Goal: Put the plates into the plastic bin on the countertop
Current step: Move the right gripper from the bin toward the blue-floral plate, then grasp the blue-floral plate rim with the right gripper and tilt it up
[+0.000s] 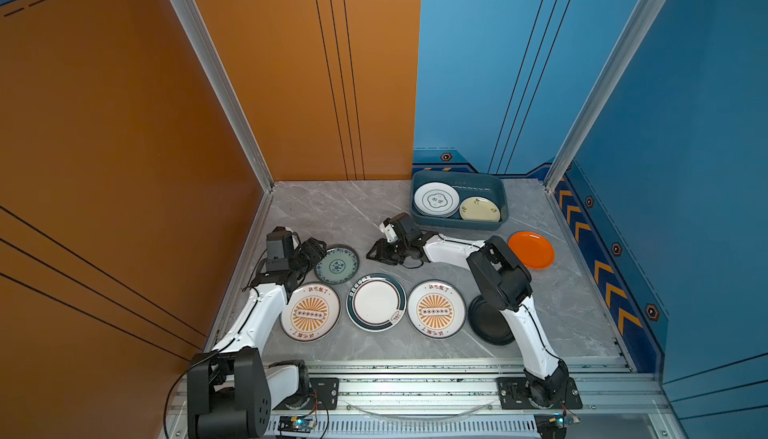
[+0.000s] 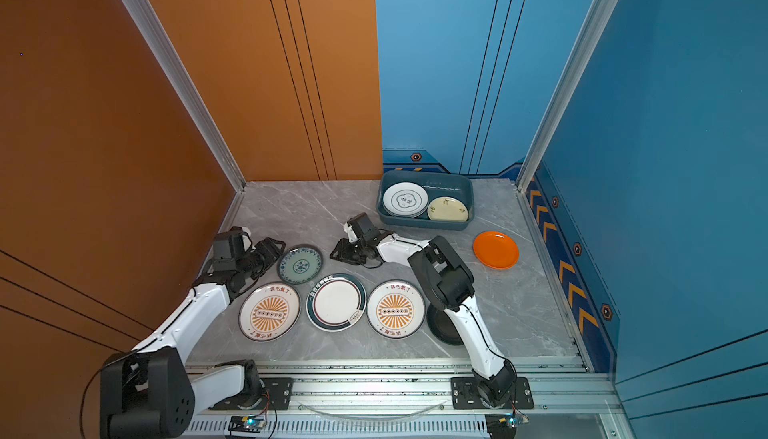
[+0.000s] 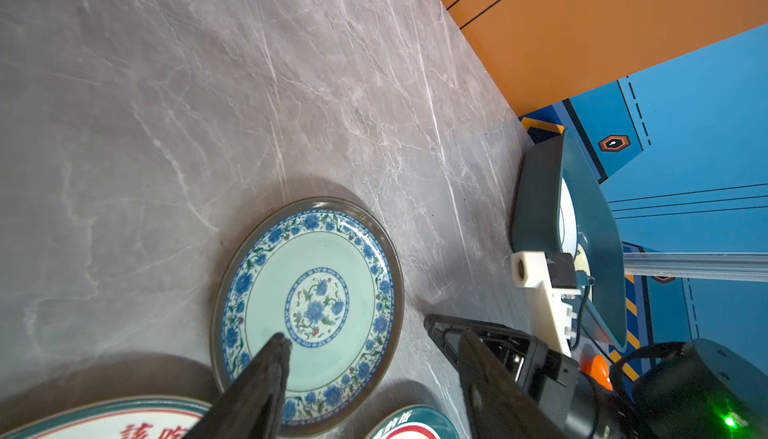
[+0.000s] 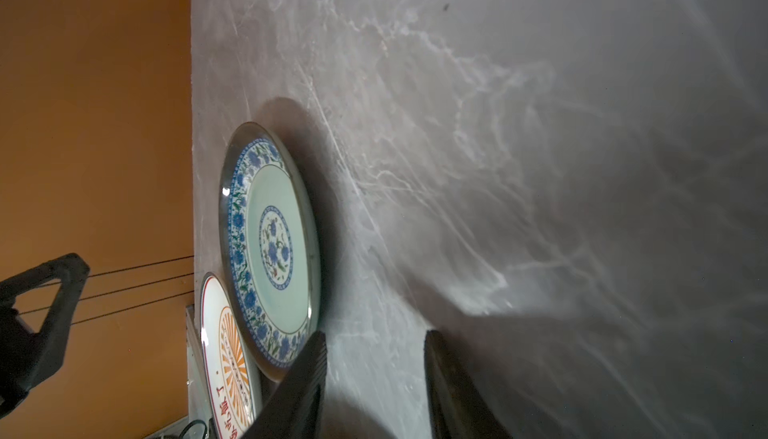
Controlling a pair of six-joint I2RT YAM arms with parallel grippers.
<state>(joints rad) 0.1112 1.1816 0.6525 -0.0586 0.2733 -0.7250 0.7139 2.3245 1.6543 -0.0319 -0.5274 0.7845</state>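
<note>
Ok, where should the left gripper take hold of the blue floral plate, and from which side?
I'd pinch the upturned rim of the blue floral plate on the edge nearest the open left gripper, one finger inside and one outside. It lies flat on the countertop, so only the rim offers a hold.

A teal bin (image 1: 500, 192) at the countertop's (image 1: 332, 216) back holds an emblem plate (image 1: 436, 199) (atop others) and a yellow plate (image 1: 480, 209). Lying flat outside are an orange plate (image 1: 531, 250), a floral plate (image 1: 336, 264), two sunburst plates (image 1: 310, 312) (image 1: 436, 309) flanking a rimmed plate (image 1: 376, 302), and a black plate (image 1: 486, 327).
</note>
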